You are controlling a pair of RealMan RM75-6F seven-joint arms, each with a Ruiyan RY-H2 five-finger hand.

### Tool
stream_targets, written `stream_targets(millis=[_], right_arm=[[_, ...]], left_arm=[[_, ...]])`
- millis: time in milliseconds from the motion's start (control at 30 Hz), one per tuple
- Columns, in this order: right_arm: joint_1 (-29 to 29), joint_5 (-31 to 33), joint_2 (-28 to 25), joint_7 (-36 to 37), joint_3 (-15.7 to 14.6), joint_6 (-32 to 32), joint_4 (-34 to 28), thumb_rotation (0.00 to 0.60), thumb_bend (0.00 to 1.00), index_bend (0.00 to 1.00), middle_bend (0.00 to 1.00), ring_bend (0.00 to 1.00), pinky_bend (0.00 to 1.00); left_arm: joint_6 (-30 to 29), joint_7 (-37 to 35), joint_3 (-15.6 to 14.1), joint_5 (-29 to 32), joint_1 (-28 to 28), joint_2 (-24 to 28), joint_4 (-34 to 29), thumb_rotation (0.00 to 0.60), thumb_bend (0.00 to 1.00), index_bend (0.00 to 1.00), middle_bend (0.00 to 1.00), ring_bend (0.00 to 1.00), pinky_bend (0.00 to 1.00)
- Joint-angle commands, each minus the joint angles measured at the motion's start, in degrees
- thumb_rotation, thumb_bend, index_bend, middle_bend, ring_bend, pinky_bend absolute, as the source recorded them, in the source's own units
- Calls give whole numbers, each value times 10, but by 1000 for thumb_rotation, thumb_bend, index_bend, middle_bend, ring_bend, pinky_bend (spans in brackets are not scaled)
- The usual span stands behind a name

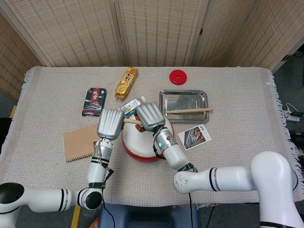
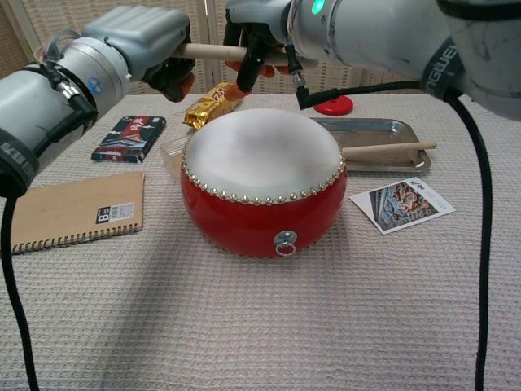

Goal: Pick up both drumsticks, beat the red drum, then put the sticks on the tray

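Observation:
The red drum (image 2: 260, 191) with its white skin stands mid-table, partly hidden under both hands in the head view (image 1: 137, 147). A wooden drumstick (image 2: 213, 52) hangs level above the drum's back edge. My left hand (image 2: 140, 39) grips its left end, and the fingers of my right hand (image 2: 259, 26) close around its right part. In the head view the left hand (image 1: 109, 124) and right hand (image 1: 150, 116) sit side by side with the stick (image 1: 131, 121) between them. A second drumstick (image 1: 189, 110) lies across the metal tray (image 1: 183, 97) to the right.
Behind and left of the drum lie a brown notebook (image 1: 80, 142), a dark packet (image 1: 94, 101), a gold snack pack (image 1: 126, 82) and a small carton (image 1: 131, 105). A red disc (image 1: 178, 76) sits at the back. A picture card (image 1: 194, 136) lies right of the drum.

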State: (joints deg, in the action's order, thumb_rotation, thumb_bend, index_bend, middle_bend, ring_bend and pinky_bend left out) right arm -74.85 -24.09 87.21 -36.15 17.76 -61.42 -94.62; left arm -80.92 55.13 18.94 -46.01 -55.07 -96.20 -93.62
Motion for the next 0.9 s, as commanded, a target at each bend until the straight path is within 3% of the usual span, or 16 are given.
stream_targets(millis=[33, 333, 433, 633, 900], right_arm=[[2, -1, 0, 0, 1, 1, 0, 600, 232, 1000, 896, 754, 794], [9, -1, -5, -10, 3, 5, -3, 600, 234, 1000, 897, 755, 795], [10, -1, -6, -15, 1, 5, -2, 600, 235, 1000, 897, 754, 795], [12, 2, -6, -24, -1, 8, 1, 600, 237, 1000, 897, 755, 795], [15, 9, -14, -37, -4, 12, -2, 600, 237, 1000, 897, 754, 795]], left_arm=[[0, -1, -1, -4, 1, 1, 0, 600, 548, 461, 691, 649, 984], [8, 0, 0, -5, 3, 6, -5, 600, 450, 160, 337, 309, 593], [10, -2, 2, -6, 3, 8, -6, 600, 418, 86, 245, 227, 510], [17, -5, 6, -4, 2, 14, -10, 600, 378, 2, 132, 102, 378], [24, -17, 12, -1, 6, 26, -16, 600, 343, 0, 1, 0, 241]])
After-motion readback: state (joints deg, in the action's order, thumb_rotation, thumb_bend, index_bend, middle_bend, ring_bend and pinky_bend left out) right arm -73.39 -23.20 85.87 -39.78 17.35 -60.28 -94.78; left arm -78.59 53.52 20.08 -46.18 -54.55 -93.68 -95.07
